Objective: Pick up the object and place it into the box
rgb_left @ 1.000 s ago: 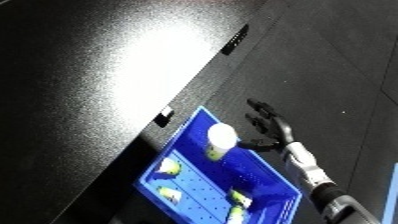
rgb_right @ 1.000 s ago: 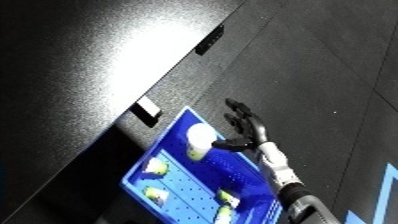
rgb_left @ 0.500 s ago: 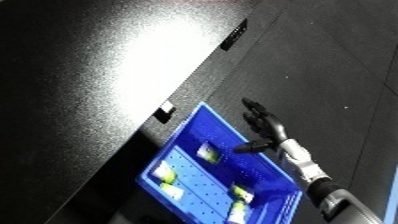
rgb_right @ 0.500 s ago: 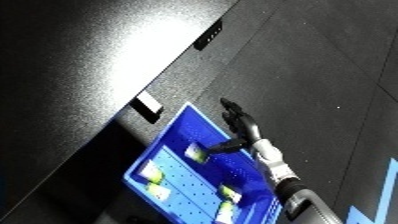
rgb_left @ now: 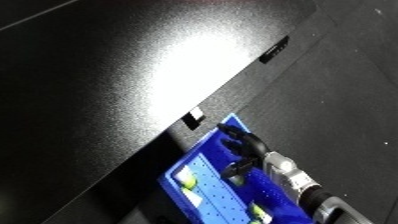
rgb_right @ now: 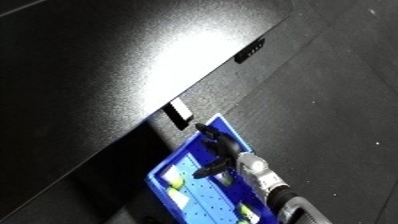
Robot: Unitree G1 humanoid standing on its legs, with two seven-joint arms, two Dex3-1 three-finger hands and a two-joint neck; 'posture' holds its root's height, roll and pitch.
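A blue bin (rgb_left: 206, 201) stands on the dark floor beside the black table, at the bottom of both views. Small white and yellow-green objects (rgb_left: 186, 180) lie inside it, one near the left wall and another (rgb_left: 258, 213) lower down. My right hand (rgb_left: 245, 148) hangs over the bin's far end, coming in from the lower right on its silver forearm. The hand is open, its fingers are relaxed and spread, and it holds nothing. My left hand shows in neither view.
A large black table (rgb_left: 115, 85) fills the upper left, with its edge running diagonally just above the bin. Two small tags (rgb_right: 180, 112) sit on that edge. Dark floor (rgb_right: 338, 110) lies to the right of the bin.
A white round object beside my right hand one second ago no longer shows there. The hand has moved from beside the bin's right wall to over its far end. The camera has shifted, so the bin sits lower in the picture.
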